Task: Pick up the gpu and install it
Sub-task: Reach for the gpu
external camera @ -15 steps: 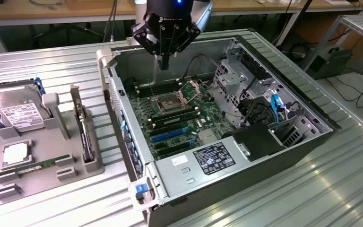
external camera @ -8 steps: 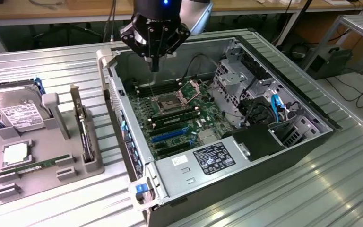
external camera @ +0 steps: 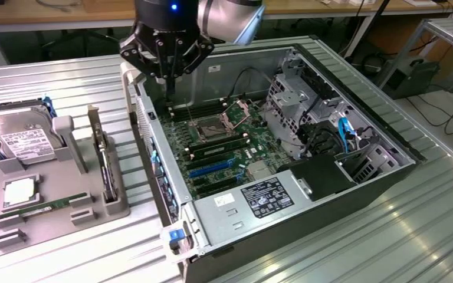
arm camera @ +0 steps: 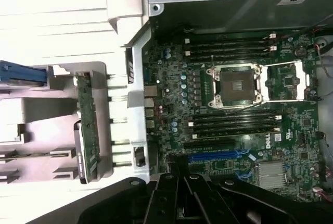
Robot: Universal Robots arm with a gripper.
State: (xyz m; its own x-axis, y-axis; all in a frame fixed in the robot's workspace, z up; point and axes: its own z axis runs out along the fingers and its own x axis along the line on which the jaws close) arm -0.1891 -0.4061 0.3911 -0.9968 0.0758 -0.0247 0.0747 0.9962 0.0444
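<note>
Gripper (external camera: 169, 94) is closed w/ fingers pressed together, nothing held between them; it hangs over the far end of the open PC case (external camera: 353, 200), high above the motherboard (external camera: 235, 156) near the case's left wall; the gpu (external camera: 101, 158) stands on its long edge in a slot of the grey tray (external camera: 77, 224), on the exterior view's left of the case, well apart from the gripper; hard drive (external camera: 22, 141) sits in the same tray beside it, RAM stick (external camera: 49, 207) lies nearer the front; wrist view has the gpu (arm camera: 88, 125) in its slot just beside the case wall, w/ the blue slot (arm camera: 216, 156) on the board near the gripper (arm camera: 178, 177).
</note>
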